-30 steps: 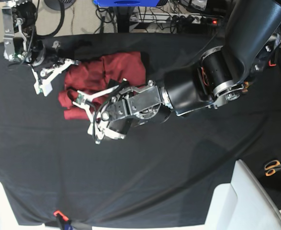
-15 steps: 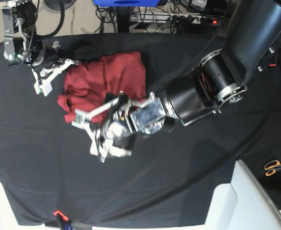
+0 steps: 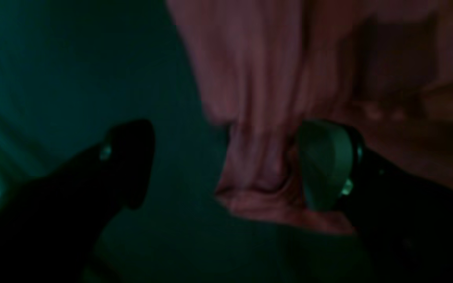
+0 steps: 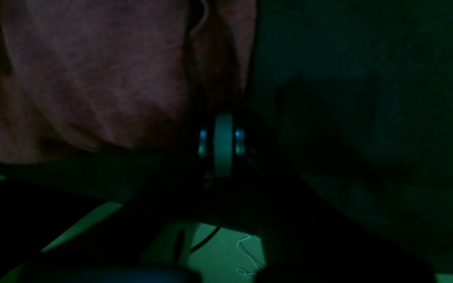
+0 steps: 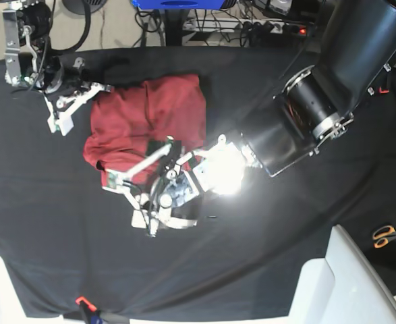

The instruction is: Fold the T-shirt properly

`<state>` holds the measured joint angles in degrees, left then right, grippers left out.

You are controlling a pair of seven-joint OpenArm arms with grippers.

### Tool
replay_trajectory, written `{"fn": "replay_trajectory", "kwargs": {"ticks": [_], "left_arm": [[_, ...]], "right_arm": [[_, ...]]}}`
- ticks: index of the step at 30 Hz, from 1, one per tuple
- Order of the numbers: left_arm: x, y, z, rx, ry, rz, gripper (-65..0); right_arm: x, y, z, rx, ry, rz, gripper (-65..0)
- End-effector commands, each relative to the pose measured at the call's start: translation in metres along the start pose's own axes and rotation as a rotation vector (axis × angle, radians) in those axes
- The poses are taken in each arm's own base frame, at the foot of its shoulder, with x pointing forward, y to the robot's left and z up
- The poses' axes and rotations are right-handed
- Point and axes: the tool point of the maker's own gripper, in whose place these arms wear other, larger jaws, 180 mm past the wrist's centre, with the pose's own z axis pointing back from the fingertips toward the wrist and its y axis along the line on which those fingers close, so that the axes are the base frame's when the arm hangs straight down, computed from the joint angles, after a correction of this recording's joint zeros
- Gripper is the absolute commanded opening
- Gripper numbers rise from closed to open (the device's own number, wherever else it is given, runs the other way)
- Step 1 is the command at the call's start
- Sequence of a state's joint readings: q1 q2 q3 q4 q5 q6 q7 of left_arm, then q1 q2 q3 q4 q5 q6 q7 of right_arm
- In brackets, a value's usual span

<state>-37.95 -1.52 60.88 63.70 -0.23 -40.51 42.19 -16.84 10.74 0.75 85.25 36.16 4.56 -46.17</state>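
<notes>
Currently: item, T-shirt [image 5: 147,121], brick-red knit, lying bunched and partly folded in the upper left of the base frame on the black-covered tabletop [image 5: 305,223].

Step in hand (judged): a fold at the shirt's lower edge. The bundle is compact but uneven, so the task looks well along, not finished.

Left gripper [image 5: 127,196]: sits at the lower edge of the shirt, just below centre-left of the base frame. Fingers spread wide. In the left wrist view one finger [image 3: 325,165] touches a hanging flap of red cloth [image 3: 258,157]; the other finger [image 3: 132,157] stands apart over bare black cloth. Nothing is pinched between them.

Left arm: reaches in from the upper right of the base frame, forearm slanting down-left, wrist partly lost in bright glare.

Right gripper [image 5: 66,111]: at the shirt's upper-left edge, fingers closed together; the right wrist view shows them [image 4: 223,141] just beside the cloth edge. Whether fabric is caught, cannot tell.

Next move (judged): calls for the left fingers to close on the loose flap, or to draw clear, without dragging the layers already stacked.
</notes>
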Motion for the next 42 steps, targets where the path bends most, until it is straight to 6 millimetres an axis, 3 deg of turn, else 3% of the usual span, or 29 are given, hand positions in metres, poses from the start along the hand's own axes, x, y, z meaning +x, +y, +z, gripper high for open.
{"fn": "replay_trajectory", "kwargs": {"ticks": [1,5,8,9,11,14,17,20,24,26,28,31,33,36,42], "left_arm": [[0.002,0.029,0.017,0.077,0.009,-0.007,-10.9],[-0.003,0.05,0.053,0.186,0.0,0.016,-10.9],[-0.018,0.049,0.075,0.246,0.007,0.057,-12.0],[-0.023,0.043,0.079,0.253,-0.002,0.084,-15.3],[-0.04,0.032,0.086,0.267,-0.023,0.167,-29.8],[-0.086,0.004,0.086,0.262,-0.01,0.357,-65.0],[-0.148,-0.02,0.092,0.28,0.038,0.588,-65.0],[-0.218,-0.059,0.108,0.32,0.106,0.827,-65.0],[-0.266,-0.116,0.124,0.34,0.095,1.055,-65.0],[-0.278,-0.144,0.131,0.336,0.074,1.167,-65.0],[-0.286,-0.165,0.138,0.342,0.044,1.267,-65.0],[-0.293,-0.189,0.148,0.349,0.017,1.367,-65.0],[-0.293,-0.202,0.15,0.354,-0.003,1.427,-65.0],[-0.294,-0.221,0.151,0.365,0.005,1.498,-65.0],[-0.292,-0.252,0.15,0.357,0.027,1.584,-65.0]], "right_arm": [[0.014,-0.001,0.006,0.005,-0.037,0.014,-64.8],[0.02,0.0,0.01,0.006,-0.054,0.026,-64.8],[0.03,0.005,0.018,0.013,-0.09,0.047,-64.8],[0.036,-0.001,0.024,-0.003,-0.108,0.054,-64.8],[0.045,-0.013,0.034,-0.03,-0.133,0.06,-64.8],[0.056,-0.038,0.046,-0.083,-0.162,0.042,-64.8],[0.065,-0.053,0.055,-0.117,-0.186,0.046,-64.4],[0.081,-0.064,0.064,-0.141,-0.223,0.04,-64.2],[0.104,-0.052,0.067,-0.12,-0.251,0.104,-63.2],[0.117,-0.033,0.063,-0.087,-0.242,0.213,-56.9],[0.127,-0.015,0.059,-0.065,-0.232,0.301,-45.6],[0.136,0.012,0.052,-0.025,-0.227,0.382,-33.2],[0.144,0.028,0.049,-0.003,-0.232,0.423,-31.7],[0.151,0.036,0.039,0.004,-0.213,0.451,-31.5],[0.162,0.03,0.015,-0.033,-0.17,0.484,-31.5]]}}
